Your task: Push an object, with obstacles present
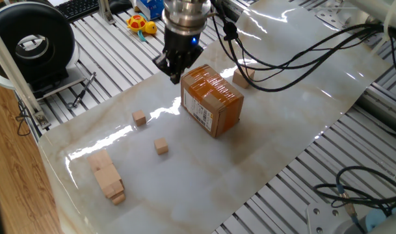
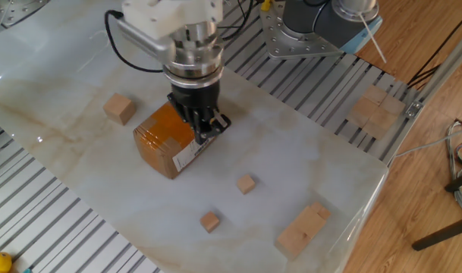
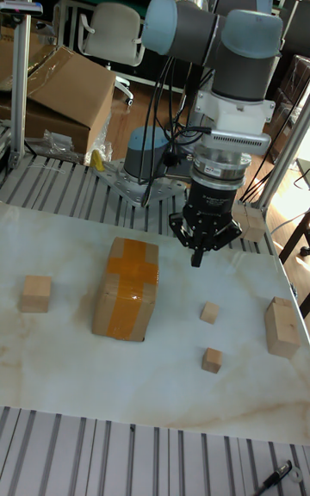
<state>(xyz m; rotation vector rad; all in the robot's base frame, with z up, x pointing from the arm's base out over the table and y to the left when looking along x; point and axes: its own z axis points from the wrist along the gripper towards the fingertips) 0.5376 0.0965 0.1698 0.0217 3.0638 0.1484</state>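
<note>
Bigger cube far left. Cardboard box apart, to its right. Gripper near the box's right side, jaws look closed, empty. Small cube below gripper, second small cube nearer front. Stacked blocks far right.

Grey-blue arm, black pincer

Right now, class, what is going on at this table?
A single robot arm holds its pincer above the table, beside the taped cardboard box, on the side facing two small wooden cubes. It carries nothing. The cubes sit untouched, apart from the box and pincer. A bigger wooden cube lies beyond the box, and stacked long blocks sit near the table's end.
</note>
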